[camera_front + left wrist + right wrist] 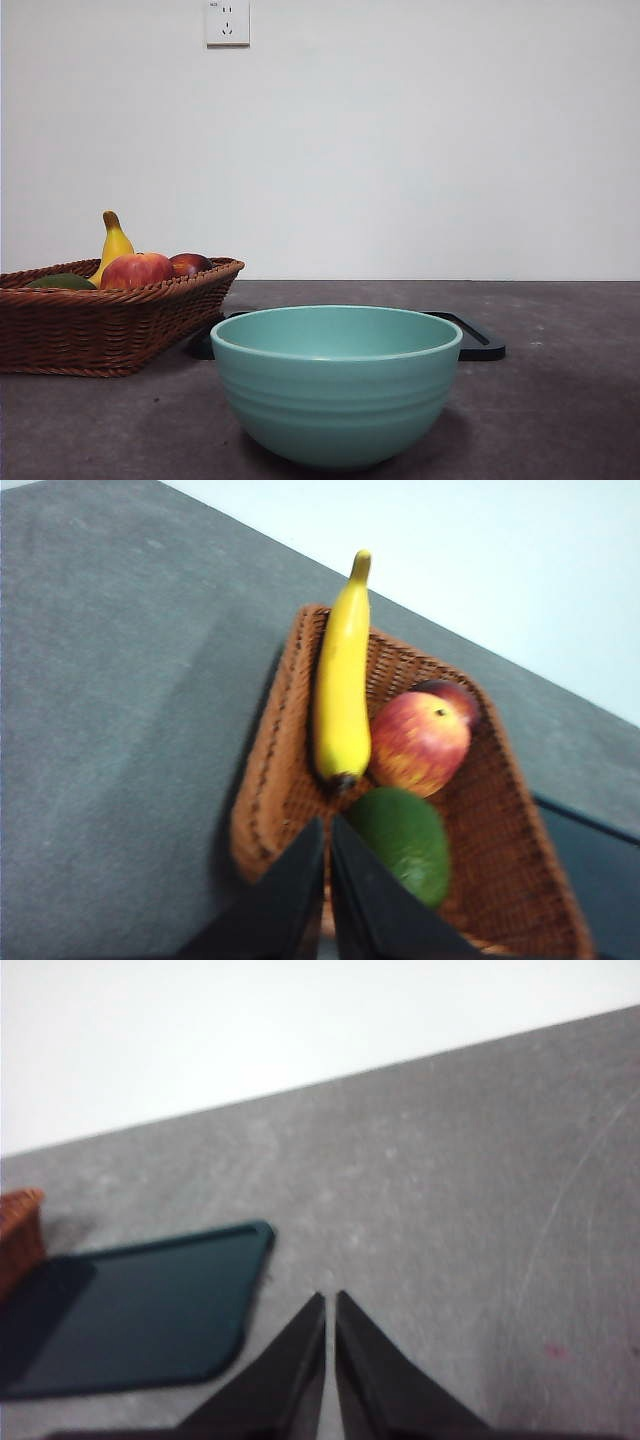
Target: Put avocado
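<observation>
The avocado [408, 842], dark green and rounded, lies in a brown wicker basket [268, 780] beside a yellow banana [342, 695] and a red-orange apple [420, 742]. In the front view only its top [62, 282] shows over the basket rim [110, 330] at the left. My left gripper [328, 822] hangs short of the basket, still away from the avocado, jaws shut and empty. My right gripper [329, 1296] is shut and empty over bare table, next to a dark tray [130, 1315]. Neither gripper shows in the front view.
A teal bowl [336, 385] stands front and centre. The black flat tray [478, 340] lies behind it. A banana [114, 245], an apple [136, 270] and a darker red fruit [191, 264] fill the basket. A wall stands behind the grey table.
</observation>
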